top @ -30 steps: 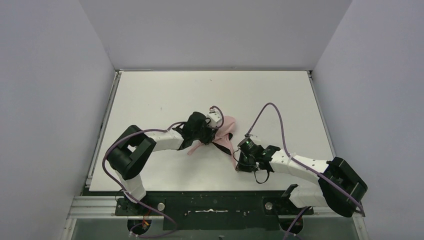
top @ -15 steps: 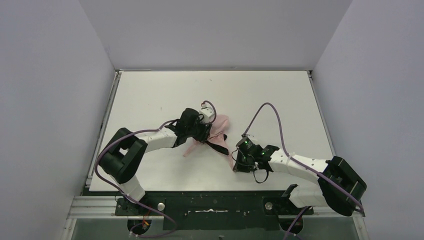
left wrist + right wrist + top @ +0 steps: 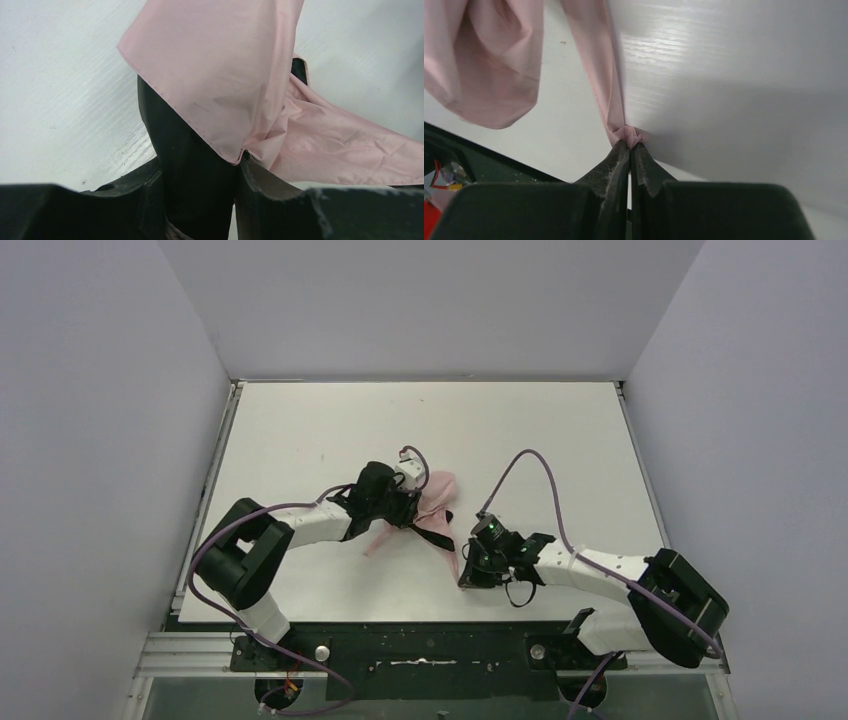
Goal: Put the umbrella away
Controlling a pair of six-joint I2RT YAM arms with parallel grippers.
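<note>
The umbrella [image 3: 437, 502] lies collapsed near the middle of the white table [image 3: 300, 430], pale pink outside with black folds showing. My left gripper [image 3: 408, 508] is shut on its bundled canopy. In the left wrist view the black fabric [image 3: 192, 165] fills the gap between the fingers, with pink cloth [image 3: 225, 70] draped over it. My right gripper [image 3: 466, 576] sits near the table's front edge. Its tips [image 3: 629, 146] pinch the end of a thin stretched pink flap [image 3: 599, 80]. Handle and shaft are hidden.
Grey walls close in the table on the left, back and right. A dark metal frame [image 3: 420, 650] runs along the near edge, just in front of the right gripper. Purple cables loop over both arms.
The left gripper has pulled the umbrella bundle a little to the left. The right gripper has shifted slightly left with the flap still pinched.
</note>
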